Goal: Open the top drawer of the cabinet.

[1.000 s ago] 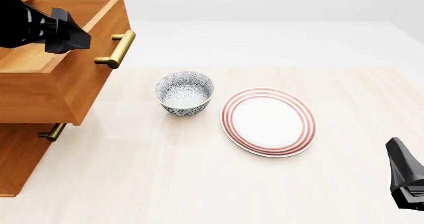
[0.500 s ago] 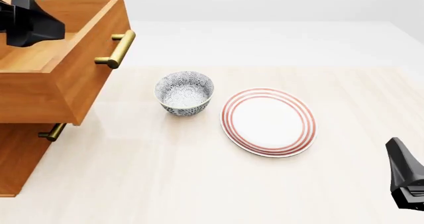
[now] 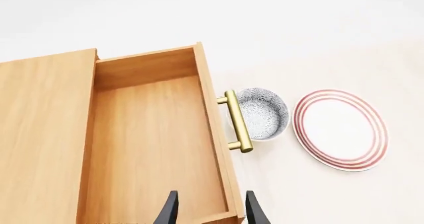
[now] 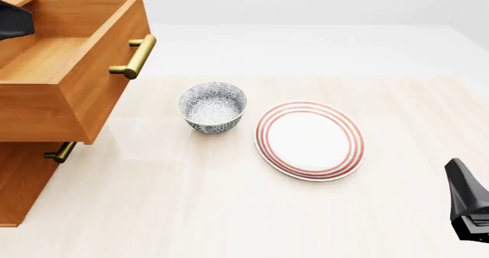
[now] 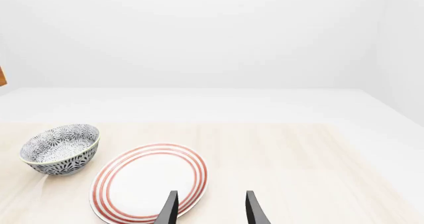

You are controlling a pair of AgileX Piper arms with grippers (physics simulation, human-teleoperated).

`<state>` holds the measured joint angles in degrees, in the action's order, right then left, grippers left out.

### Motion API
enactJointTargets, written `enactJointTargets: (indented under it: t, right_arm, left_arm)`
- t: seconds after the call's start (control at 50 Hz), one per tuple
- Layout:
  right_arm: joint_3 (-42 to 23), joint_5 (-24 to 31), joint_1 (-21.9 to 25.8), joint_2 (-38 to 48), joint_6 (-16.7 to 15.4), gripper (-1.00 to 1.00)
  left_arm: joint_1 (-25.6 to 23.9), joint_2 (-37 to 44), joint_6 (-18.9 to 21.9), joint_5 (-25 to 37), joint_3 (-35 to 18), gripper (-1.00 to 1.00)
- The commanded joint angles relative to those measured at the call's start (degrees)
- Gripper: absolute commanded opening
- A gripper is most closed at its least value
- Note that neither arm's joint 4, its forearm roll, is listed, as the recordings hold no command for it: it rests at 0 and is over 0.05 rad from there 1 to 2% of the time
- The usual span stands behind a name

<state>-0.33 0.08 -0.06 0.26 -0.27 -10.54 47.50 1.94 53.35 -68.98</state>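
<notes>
The cabinet (image 4: 22,183) stands at the table's left edge. Its top drawer (image 4: 95,92) is pulled far out, and its brass handle (image 4: 136,56) points toward the bowl. The left wrist view looks down into the empty top drawer (image 3: 152,139), with the handle (image 3: 237,120) beyond its front. My left gripper (image 3: 210,211) is open and empty, high above the drawer's front corner. In the front view only a black part of the left arm (image 4: 14,19) shows at the left edge. My right gripper (image 5: 210,211) is open and empty, low at the front right (image 4: 466,203).
A patterned bowl (image 4: 212,107) sits just right of the drawer front. A white plate with red rings (image 4: 310,139) lies right of the bowl. A lower drawer's handle (image 4: 59,153) shows under the open drawer. Both dishes show in the right wrist view: bowl (image 5: 59,148), plate (image 5: 149,184).
My left arm has drawn back to the left, away from the drawer, and is almost out of the front view. The drawer stays open. The right arm has not moved.
</notes>
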Motion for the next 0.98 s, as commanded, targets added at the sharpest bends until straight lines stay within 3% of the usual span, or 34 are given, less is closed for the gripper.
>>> enactJointTargets:
  t: [0.02,0.98]
  right_arm:
    - [0.05,-0.08,-0.01,0.04,0.06,1.00]
    - [0.05,-0.08,-0.02,0.04,0.07,1.00]
  left_arm:
    - [0.66,-3.66,1.37,0.16,-0.45,1.00]
    - [0.25,-10.53,5.47,1.81,-6.40,1.00]
